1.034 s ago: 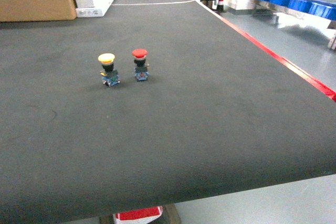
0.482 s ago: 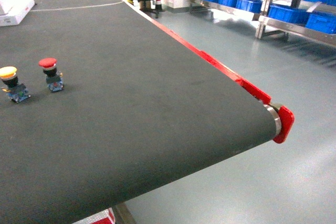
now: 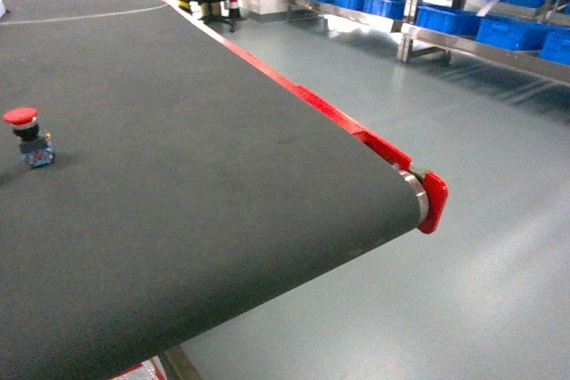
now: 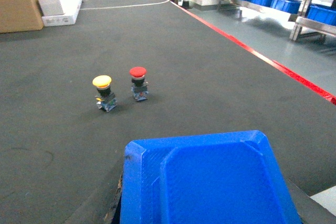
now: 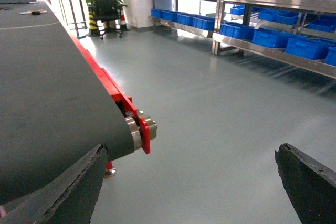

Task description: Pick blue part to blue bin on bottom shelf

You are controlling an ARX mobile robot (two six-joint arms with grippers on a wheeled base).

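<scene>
Left wrist view: yellow-capped push button [image 4: 103, 92] and red-capped push button [image 4: 138, 83] upright on the dark surface [image 4: 210, 66]. A bright blue rimmed shape [image 4: 210, 182] is held by the left gripper. Right gripper [image 5: 191, 182] is spread wide. Blue crates [image 3: 499, 31] are far right on the racks' lower shelf [image 5: 273, 53]. The blue part can't be made out.

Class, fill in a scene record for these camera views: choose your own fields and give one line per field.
surface: dark conveyor belt with a red edge trim
red-capped push button: upright on the belt
yellow-capped push button: upright beside the red one, seen in the left wrist view only
right gripper: open, nothing between the fingers
bright blue plastic object: fills the bottom of the left wrist view
background: steel racks holding blue bins
blue part: not identifiable in any view
</scene>
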